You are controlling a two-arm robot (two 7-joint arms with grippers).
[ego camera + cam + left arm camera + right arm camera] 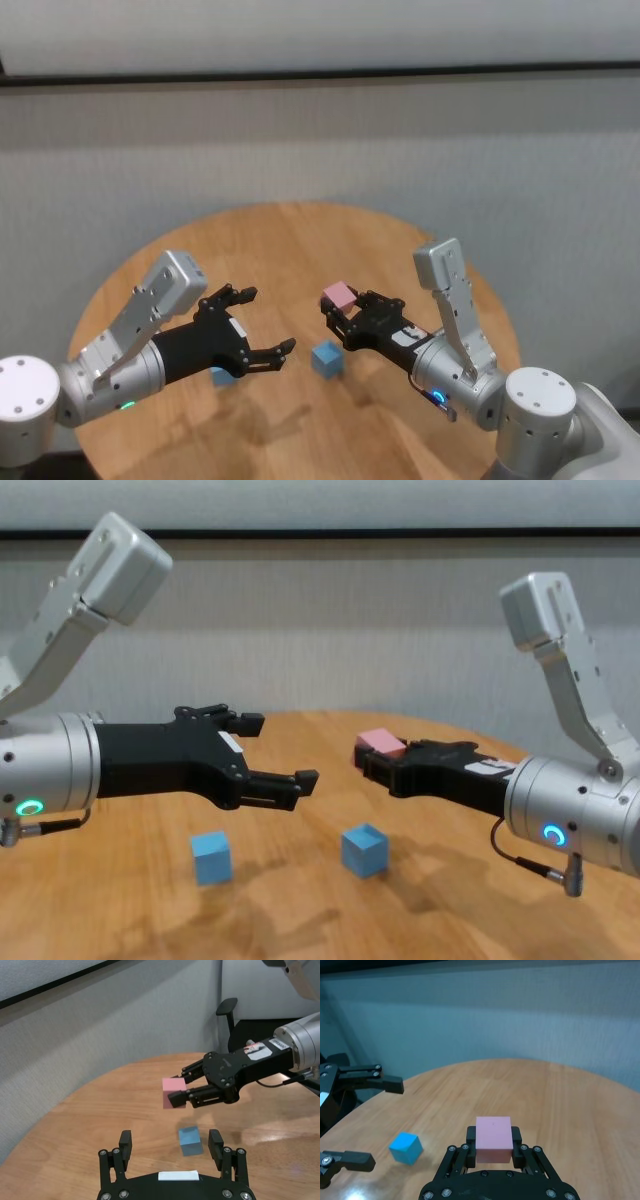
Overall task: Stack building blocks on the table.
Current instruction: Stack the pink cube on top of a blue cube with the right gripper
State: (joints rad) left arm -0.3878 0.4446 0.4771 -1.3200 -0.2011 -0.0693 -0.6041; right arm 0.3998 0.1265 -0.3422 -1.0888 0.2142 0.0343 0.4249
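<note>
Round wooden table [300,240], two light blue blocks [364,850] resting apart

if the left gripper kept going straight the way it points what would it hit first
Most likely the pink block held in the right gripper, which sits directly ahead of the open left gripper. The blue block lies lower, on the table; depth is uncertain.

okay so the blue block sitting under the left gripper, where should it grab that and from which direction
Probably from straight above, with the fingers on two opposite flat side faces. That light blue block sits flat and alone on the table, sides free. The left gripper hangs open above it; the right gripper holds the pink block.
</note>
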